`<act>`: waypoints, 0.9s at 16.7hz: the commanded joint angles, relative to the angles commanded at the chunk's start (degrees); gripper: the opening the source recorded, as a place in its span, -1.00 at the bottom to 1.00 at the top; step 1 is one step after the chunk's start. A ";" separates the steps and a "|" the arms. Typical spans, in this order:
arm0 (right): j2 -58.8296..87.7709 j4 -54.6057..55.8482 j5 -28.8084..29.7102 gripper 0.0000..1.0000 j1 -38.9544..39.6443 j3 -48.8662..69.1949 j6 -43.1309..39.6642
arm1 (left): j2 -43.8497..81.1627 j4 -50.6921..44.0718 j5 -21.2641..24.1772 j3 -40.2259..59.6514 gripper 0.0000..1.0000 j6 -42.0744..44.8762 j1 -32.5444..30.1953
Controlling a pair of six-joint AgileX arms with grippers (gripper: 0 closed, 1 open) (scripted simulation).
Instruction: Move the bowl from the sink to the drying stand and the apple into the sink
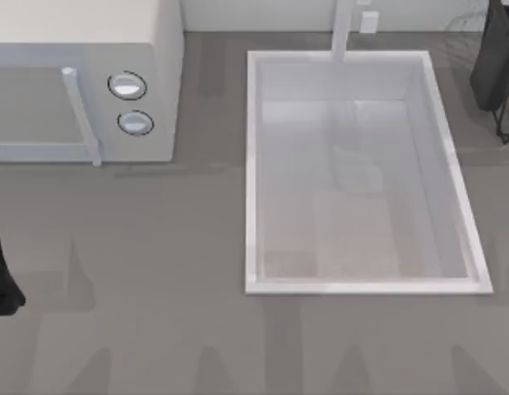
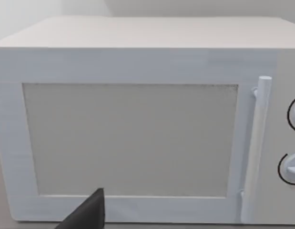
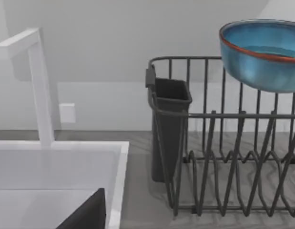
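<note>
right wrist view: glossy round bowl above wire drying stand.

Rendered kitchen counter: white microwave, sink with faucet, wire drying stand.

blue bowl above drying stand, white sink

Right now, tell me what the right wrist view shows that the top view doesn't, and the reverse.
The right wrist view alone shows the blue bowl, high above the drying stand's wires, and the stand's dark utensil cup. The top view alone shows the microwave with its two knobs and the whole sink basin, nothing in it. Both share the sink rim, the faucet post and a corner of the stand.
</note>
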 joint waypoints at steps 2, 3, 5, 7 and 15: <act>-3.45 -1.58 0.63 1.00 0.72 -1.93 0.19 | 0.00 0.00 0.00 0.00 1.00 0.00 0.00; -4.25 -1.95 0.78 1.00 0.90 -2.40 0.25 | 0.00 0.00 0.00 0.00 1.00 0.00 0.00; -4.47 -2.06 0.82 1.00 0.94 -2.52 0.26 | 0.00 0.00 0.00 0.00 1.00 0.00 0.00; -4.47 -2.06 0.82 1.00 0.94 -2.52 0.26 | 0.00 0.00 0.00 0.00 1.00 0.00 0.00; -4.47 -2.06 0.82 1.00 0.94 -2.52 0.26 | 0.00 0.00 0.00 0.00 1.00 0.00 0.00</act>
